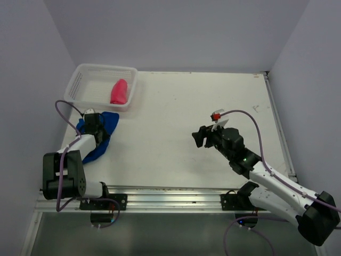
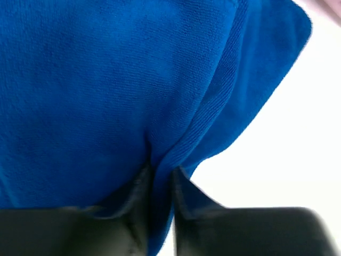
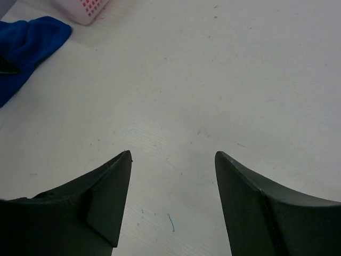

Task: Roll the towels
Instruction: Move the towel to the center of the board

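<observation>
**Near the basket [image 1: 106, 68] — left gripper [image 2: 162, 173] pinching blue towel [image 2: 106, 80]**

Its jaws are clenched on a raised fold of the cloth. The blue towel lies crumpled on the table [image 1: 176, 106], just in front of the white mesh basket. Inside that basket: pink-red towel [image 1: 119, 92], a compact bundle. Over the mid-right table, right gripper [image 3: 173, 157] — fingers spread wide, gripping nothing, well apart from both towels.
</observation>
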{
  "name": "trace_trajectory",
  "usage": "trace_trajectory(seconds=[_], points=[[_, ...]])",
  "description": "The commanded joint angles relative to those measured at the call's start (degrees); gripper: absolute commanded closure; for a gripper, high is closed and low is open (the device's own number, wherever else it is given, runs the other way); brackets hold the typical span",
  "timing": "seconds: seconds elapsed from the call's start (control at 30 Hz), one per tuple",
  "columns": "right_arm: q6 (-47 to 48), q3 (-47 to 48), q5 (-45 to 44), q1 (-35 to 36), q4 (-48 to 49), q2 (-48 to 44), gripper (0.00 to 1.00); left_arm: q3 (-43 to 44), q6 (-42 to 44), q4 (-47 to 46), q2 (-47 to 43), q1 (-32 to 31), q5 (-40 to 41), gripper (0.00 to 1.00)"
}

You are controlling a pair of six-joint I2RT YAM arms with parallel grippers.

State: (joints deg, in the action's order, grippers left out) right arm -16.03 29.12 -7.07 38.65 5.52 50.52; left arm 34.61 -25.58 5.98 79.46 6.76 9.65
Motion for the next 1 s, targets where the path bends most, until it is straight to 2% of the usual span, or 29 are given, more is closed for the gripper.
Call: trace_trajectory(seconds=[0.0, 0.07, 0.1, 0.2, 0.23, 0.37, 0.5, 0.63, 0.73, 0.87, 0.97], points=[[-1.28, -0.91, -4.08, -0.60, -0.86, -2.97, 0.33, -0.95, -1.57, -3.96, 0.17, 0.36, -5.33, 0.83], [-1.37, -1.00, -5.66, -0.77, -2.09, -4.46, 0.36, -1.91, -3.93, -4.04, -2.62, 0.18, -8.15, 0.92], [-1.37, -1.00, -6.20, -0.86, -2.44, -4.90, 0.37, -3.31, -4.73, -4.57, -4.04, -0.34, -8.50, 0.93], [-1.55, -1.09, -7.78, -1.04, -3.32, -6.05, 0.39, -4.29, -8.16, -3.87, -9.22, -6.04, -7.46, 0.97], [-1.72, -1.00, -8.22, -1.12, -3.41, -6.22, 0.41, -4.29, -8.95, -3.61, -10.98, -11.63, -6.67, 0.97], [-2.51, -0.21, -9.89, -1.39, -4.46, -5.96, 0.43, -4.20, -16.23, -3.52, -13.63, -20.11, -7.80, 1.00], [-3.30, 1.11, -11.21, -1.48, -5.34, -5.61, 0.44, -3.42, -18.71, -5.01, -14.16, -28.11, -6.41, 1.00], [-4.09, 3.21, -14.45, -1.91, -8.15, -5.00, 0.44, 0.97, -17.84, -9.05, -9.26, -37.67, -4.82, 1.00], [-5.23, 5.14, -17.35, -2.53, -10.87, -4.21, 0.44, 7.99, -14.06, -10.20, -2.33, -42.86, -3.77, 1.00], [-7.43, 8.05, -21.04, -4.55, -15.00, -3.24, 0.46, 21.51, -9.41, -10.19, 8.15, -45.96, -5.69, 0.99], [-9.63, 9.37, -21.76, -7.18, -16.85, -3.67, 0.46, 28.47, -7.74, -10.28, 16.14, -46.58, -8.24, 0.97]])
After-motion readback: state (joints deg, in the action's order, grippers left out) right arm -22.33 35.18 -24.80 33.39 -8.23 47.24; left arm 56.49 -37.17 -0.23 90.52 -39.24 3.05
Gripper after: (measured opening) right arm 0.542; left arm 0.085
